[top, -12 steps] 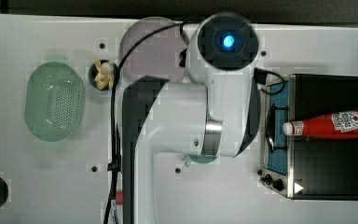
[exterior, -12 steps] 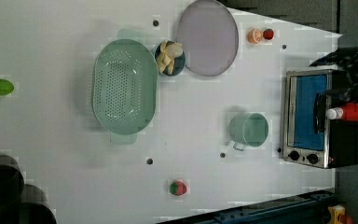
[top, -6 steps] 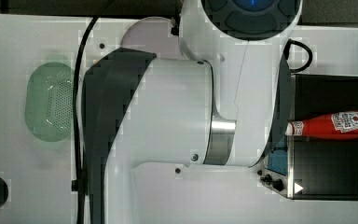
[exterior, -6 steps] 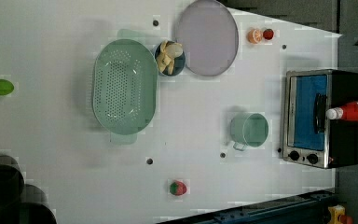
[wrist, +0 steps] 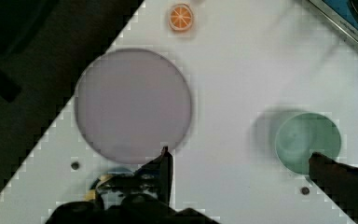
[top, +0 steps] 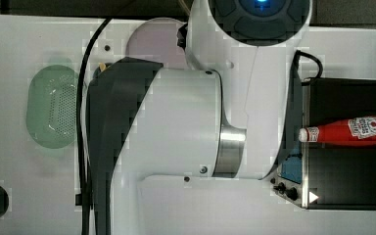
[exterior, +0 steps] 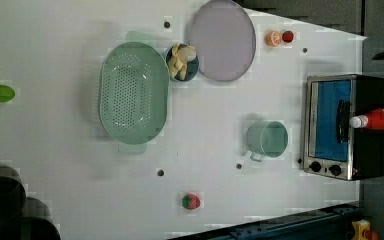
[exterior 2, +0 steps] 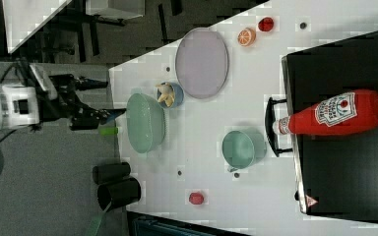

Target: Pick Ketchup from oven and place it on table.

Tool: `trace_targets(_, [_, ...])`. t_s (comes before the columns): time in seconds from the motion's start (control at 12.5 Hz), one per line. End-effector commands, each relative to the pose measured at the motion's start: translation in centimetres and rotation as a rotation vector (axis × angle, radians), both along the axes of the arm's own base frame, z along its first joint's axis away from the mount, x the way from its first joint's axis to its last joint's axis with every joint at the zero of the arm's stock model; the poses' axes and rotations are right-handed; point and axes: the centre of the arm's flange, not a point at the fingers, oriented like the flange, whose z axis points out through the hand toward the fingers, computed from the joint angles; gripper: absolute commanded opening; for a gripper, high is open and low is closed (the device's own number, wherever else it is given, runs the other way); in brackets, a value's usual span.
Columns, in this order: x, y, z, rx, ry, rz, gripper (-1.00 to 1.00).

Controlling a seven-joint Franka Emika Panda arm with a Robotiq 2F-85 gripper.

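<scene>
The ketchup [top: 352,130] is a red bottle with a white cap, lying on its side on the oven's black top [top: 345,171], cap toward the door. It also shows as the ketchup [exterior: 382,119] and the ketchup [exterior 2: 339,115]. The oven [exterior: 330,125] has a silver front and a bluish glass door that looks closed. My gripper [wrist: 242,168] hangs high over the white table [wrist: 233,70], open, with nothing between its dark fingertips [wrist: 165,163]. It is far from the bottle. My white arm [top: 186,122] covers the middle of the top view.
A lilac plate [exterior: 222,40], a small bowl with banana pieces [exterior: 182,62], a green colander [exterior: 132,92] and a green cup [exterior: 267,140] stand on the table [exterior: 55,150]. An orange half [wrist: 182,17], strawberries [exterior: 191,201], a lime [exterior: 0,93] and black cups [exterior 2: 115,184] lie around the edges.
My arm has risen toward the top camera and looms much larger there. Its dark parts near the oven have drawn back to the left view's right edge. The ketchup has stayed put.
</scene>
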Motion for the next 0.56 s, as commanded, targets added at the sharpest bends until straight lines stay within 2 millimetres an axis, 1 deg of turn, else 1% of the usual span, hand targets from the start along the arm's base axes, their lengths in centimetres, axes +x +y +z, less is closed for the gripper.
trace_targets(0.08, [0.53, -1.38, 0.29, 0.001, -0.013, -0.043, 1.00])
trace_targets(0.56, [0.78, -1.34, -0.33, 0.000, -0.003, -0.043, 1.00])
